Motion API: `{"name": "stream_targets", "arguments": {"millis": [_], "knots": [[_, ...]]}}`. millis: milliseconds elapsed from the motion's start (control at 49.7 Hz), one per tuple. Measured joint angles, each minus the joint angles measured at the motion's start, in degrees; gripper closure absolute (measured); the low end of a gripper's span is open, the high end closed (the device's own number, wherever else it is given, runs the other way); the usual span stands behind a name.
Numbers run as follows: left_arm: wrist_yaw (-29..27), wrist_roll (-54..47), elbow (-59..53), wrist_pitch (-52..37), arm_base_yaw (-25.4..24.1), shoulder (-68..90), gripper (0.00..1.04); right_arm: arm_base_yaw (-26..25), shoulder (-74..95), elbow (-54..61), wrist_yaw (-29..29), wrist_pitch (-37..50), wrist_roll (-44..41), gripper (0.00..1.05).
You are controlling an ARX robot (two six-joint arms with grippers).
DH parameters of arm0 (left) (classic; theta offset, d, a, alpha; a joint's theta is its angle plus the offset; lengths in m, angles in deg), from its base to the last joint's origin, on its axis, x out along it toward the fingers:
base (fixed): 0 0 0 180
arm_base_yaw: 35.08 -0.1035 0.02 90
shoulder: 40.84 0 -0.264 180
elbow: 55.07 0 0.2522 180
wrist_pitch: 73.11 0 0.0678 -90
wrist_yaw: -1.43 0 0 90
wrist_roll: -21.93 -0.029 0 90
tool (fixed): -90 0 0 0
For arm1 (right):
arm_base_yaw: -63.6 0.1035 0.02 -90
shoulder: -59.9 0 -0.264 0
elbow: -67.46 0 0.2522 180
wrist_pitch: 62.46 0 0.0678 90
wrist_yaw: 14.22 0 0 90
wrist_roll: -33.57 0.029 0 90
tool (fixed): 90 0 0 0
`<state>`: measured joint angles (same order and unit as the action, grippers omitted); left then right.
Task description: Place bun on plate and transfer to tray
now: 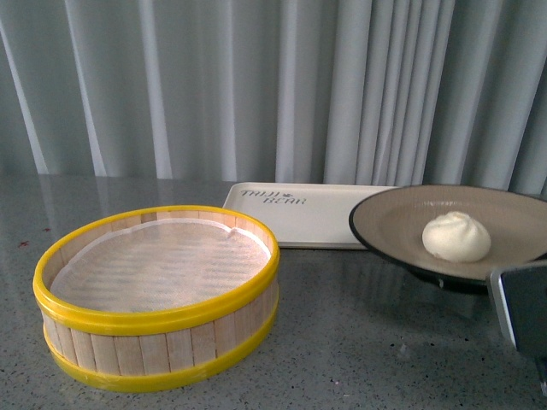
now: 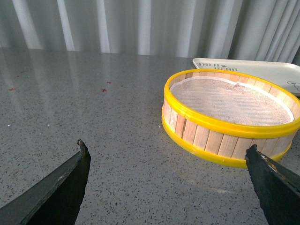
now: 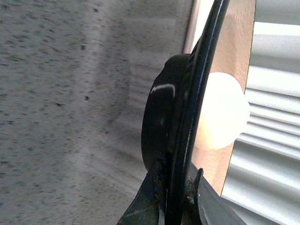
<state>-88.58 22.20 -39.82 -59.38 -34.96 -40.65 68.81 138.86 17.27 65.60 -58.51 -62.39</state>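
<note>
Bun (image 1: pixel 457 237): resting on the beige inside of the plate (image 1: pixel 385 226), about at its centre.
Plate: at right of the worktop (image 1: pixel 342 342), its left rim overlapping the tray's right end in the front view; cannot tell whether its underside touches the worktop.
Right gripper (image 3: pixel 176 180): jaws clamped on the plate's thin black rim, one on the inside face and one on the black underside.
Bun vs right jaws: on the plate just past the clamped rim, near the jaws but not touched by them.
Left gripper (image 2: pixel 168 146): jaws wide apart, low over bare worktop, holding nothing.
Bun vs left jaws: well apart, with the steamer basket (image 1: pixel 158 342) between them.
Tray (image 1: pixel 316 213): flat on the worktop behind the basket and plate, dark lettering in its far left corner.
Steamer basket: yellow-rimmed, with a white liner (image 1: pixel 162 265) inside; left of the plate and apart from it.
</note>
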Motion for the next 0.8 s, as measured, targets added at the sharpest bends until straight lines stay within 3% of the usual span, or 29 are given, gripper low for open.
{"name": "stream_targets", "arguments": {"millis": [181,382,805], "knots": [[0.0,0.0,0.0,0.0,0.0,0.0,0.07,-4.92,3.82,-9.75,-6.36,-4.94,-0.13,1.02],[0.0,0.0,0.0,0.0,0.0,0.0,0.07,-7.37,11.52,-18.64,-9.62,-11.47,-1.79,1.02],[0.0,0.0,0.0,0.0,0.0,0.0,0.07,-8.24,22.34,-32.68,-10.82,-15.85,-5.7,1.02]]}}
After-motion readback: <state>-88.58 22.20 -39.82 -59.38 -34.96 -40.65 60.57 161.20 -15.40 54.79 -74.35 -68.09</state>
